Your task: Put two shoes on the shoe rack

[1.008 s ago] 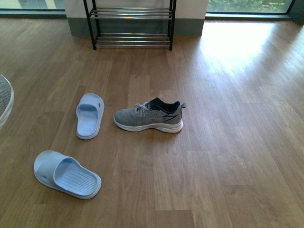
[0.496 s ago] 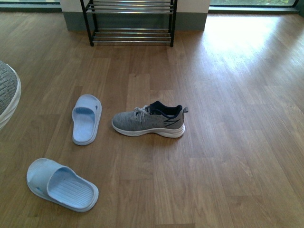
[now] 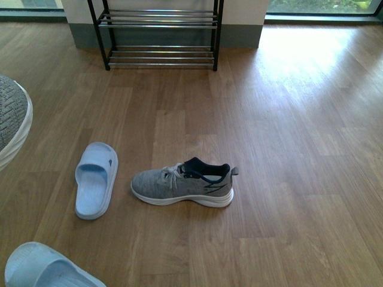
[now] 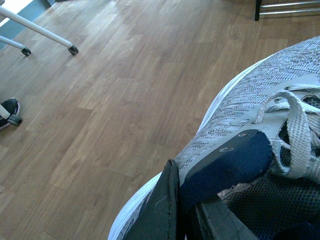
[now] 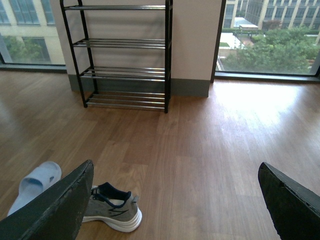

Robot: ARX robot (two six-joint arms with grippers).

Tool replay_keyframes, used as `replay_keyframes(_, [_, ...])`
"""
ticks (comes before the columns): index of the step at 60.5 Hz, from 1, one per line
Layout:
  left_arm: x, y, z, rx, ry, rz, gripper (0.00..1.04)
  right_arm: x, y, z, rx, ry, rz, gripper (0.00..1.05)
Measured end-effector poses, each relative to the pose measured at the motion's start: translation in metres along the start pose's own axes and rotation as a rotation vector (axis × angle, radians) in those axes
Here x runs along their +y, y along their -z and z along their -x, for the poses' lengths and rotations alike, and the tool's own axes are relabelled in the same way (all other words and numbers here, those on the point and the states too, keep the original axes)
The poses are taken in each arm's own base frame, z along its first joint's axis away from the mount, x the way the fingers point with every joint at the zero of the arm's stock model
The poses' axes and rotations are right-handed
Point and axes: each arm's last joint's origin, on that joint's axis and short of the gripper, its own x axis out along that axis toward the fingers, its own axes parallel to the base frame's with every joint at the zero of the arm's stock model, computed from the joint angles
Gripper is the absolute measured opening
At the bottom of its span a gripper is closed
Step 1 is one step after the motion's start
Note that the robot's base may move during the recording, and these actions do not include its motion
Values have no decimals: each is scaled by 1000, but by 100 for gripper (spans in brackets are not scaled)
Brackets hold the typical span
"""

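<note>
- Front view: one grey sneaker (image 3: 182, 186) is sitting on its sole on the wood floor (image 3: 287, 149), well apart from the shoe rack (image 3: 158, 36) by the far wall.
- The other sneaker (image 3: 12, 119) is poking in at the left edge, and I think it is hanging off the floor.
- Counting here: two sneakers and one rack. There are also two slippers, a light blue slipper (image 3: 94, 186) just beside the grey sneaker and a second slipper (image 3: 42, 269) at the bottom corner.
- Left wrist view: the left gripper (image 4: 186, 179) is pinching the dark blue collar of the other sneaker (image 4: 250, 100), with its jaws narrow around the collar.
- The laces (image 4: 295, 135) are looping loose.
- I think each sneaker is light, soft on top and stiffer at the white sole, so the collar rim is a good place to grab.
- Right wrist view: the right gripper (image 5: 176, 167) is standing with its jaws wide and is holding nothing.
- It is looking down at the grey sneaker (image 5: 112, 207) and one slipper.
- The shoe rack (image 5: 125, 55) is showing four shelves, with no shoe on them yet.
</note>
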Motion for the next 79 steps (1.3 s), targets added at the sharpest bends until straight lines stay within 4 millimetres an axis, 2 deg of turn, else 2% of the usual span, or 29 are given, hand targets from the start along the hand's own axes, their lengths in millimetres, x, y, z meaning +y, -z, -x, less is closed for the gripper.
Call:
replay_keyframes(21, [0,0,0,-1,-2,1,2,0,0,0,1,-1,-1,95])
replay_keyframes(25, [0,0,0,0,0,1,2,3,4,-1,49,-113,-57,95])
replay_keyframes(28, [0,0,0,0,-1,1,2,6,5,-6,73,-123,-66,95])
replay_keyframes(37, [0,0,0,0,-1,1,2,23,5,-41,109,-205,49,95])
replay_keyframes(44, [0,0,0,0,-1,1,2,35,4,-88,129,-247,145,95])
replay_keyframes(50, [0,0,0,0,-1,1,2,46,29,-126,238,-296,205,95])
replay_keyframes(61, [0,0,0,0,-1,1,2,63,92,-169,431,-358,264,95])
replay_keyframes(69, [0,0,0,0,-1,1,2,79,129,-188,516,-405,303,95])
replay_keyframes(79, [0,0,0,0,-1,1,2,105,166,-199,580,-510,331,95])
